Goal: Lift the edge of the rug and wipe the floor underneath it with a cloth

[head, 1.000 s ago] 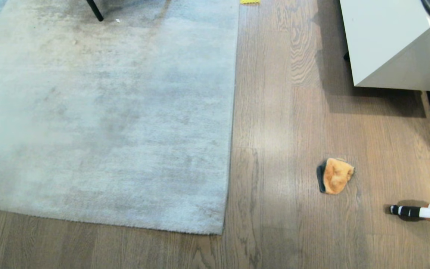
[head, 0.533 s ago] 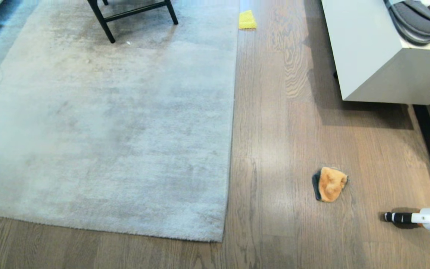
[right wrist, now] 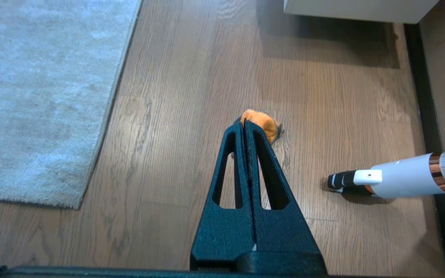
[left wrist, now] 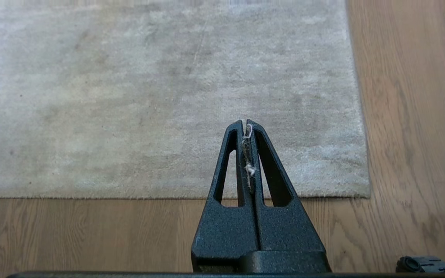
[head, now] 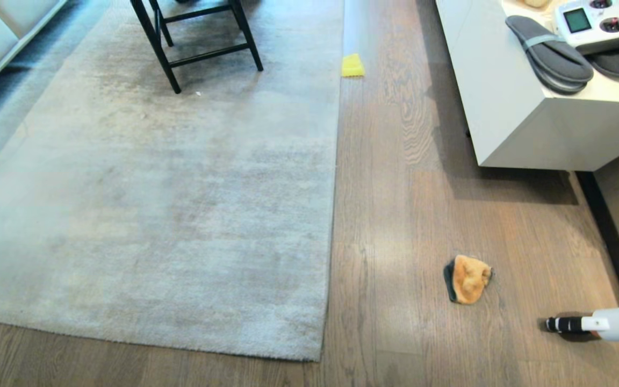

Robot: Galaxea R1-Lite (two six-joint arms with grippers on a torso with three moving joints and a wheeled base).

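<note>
Wood-grain floor (head: 406, 226) bears rug (head: 153, 215), cloth (head: 468, 279), white cabinet (head: 508, 123).

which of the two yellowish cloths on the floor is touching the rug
The flat bright yellow square, against the rug edge. The fluffy orange cloth lies apart.

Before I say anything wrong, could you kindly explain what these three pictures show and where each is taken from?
They come from a two-armed robot on wheels. The wide picture is from a camera on its head, looking down at the floor. There lies a large pale rug; its edge is flat, not yet lifted. To the right of it an orange cloth lies on the boards, near a white handheld device. Further off are a black chair, a yellow square and a white cabinet.

The other two pictures are from cameras on the wrists. The left gripper hangs over the rug's corner; the right gripper hangs over the floor by the cloth. Both are shut and hold nothing.
</note>
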